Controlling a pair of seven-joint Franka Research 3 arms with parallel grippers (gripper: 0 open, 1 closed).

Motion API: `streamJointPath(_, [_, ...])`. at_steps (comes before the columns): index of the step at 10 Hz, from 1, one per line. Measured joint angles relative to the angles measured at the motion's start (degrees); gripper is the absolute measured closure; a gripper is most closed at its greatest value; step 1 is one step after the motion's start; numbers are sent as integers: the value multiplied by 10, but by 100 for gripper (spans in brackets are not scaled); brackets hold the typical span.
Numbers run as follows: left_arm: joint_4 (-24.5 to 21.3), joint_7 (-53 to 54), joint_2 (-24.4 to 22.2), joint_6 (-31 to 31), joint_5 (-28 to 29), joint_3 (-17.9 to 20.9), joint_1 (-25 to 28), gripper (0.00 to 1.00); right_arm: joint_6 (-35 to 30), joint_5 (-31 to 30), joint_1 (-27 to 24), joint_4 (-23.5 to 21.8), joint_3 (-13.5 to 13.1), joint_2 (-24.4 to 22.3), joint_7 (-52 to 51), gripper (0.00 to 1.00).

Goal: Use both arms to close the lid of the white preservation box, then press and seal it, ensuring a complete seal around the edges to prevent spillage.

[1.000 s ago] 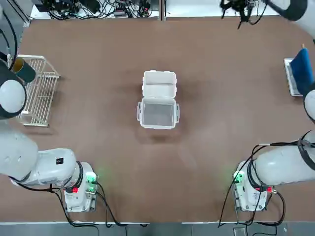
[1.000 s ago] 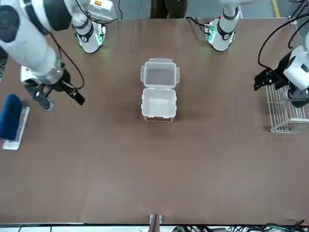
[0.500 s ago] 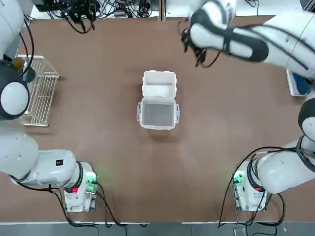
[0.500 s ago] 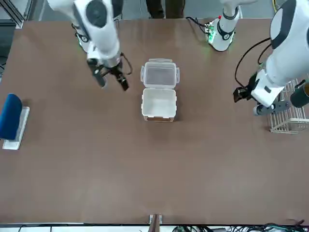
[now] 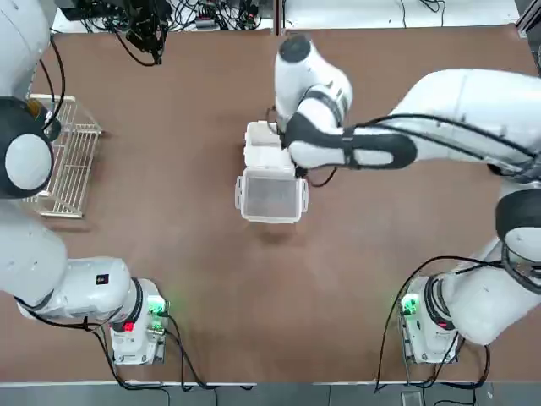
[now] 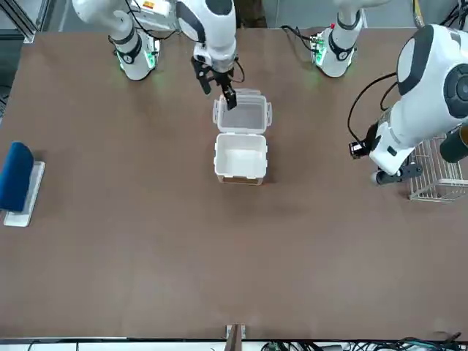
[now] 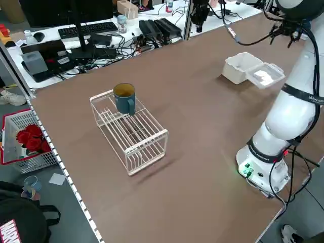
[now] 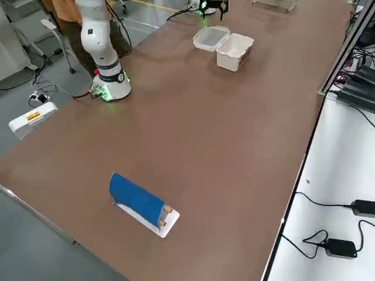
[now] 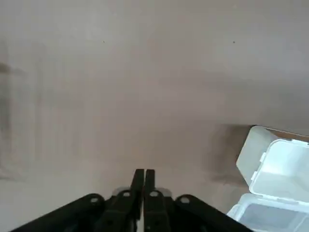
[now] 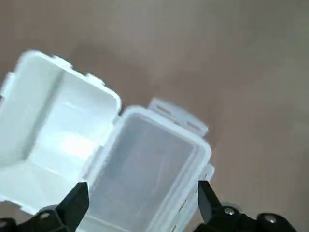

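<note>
Above the lid (image 6: 242,115), lying flat beside the white preservation box (image 6: 240,157), the right hand (image 6: 217,83) hovers wide open and empty, probably to flip it shut, while the left hand (image 9: 143,181) waits pinched closed, empty.

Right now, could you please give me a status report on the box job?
Right gripper open, above the flat translucent white lid. Left gripper shut, off by the white wire rack. Small white plastic box open, lid lying flat.

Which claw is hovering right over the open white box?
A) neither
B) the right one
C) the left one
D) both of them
B: the right claw hangs open above the lid of the white preservation box, while the left claw sits shut off to the side by the wire rack.
</note>
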Motion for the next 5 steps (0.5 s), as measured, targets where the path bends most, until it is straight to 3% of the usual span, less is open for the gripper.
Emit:
streamJointPath(3, [0, -7, 17, 1, 0, -1, -1, 96, 57, 0, 43, -10, 1, 55, 104, 0])
streamJointPath(5, [0, -9, 24, 1, 0, -1, -5, 96, 127, 0, 64, -51, 6, 60, 151, 0])
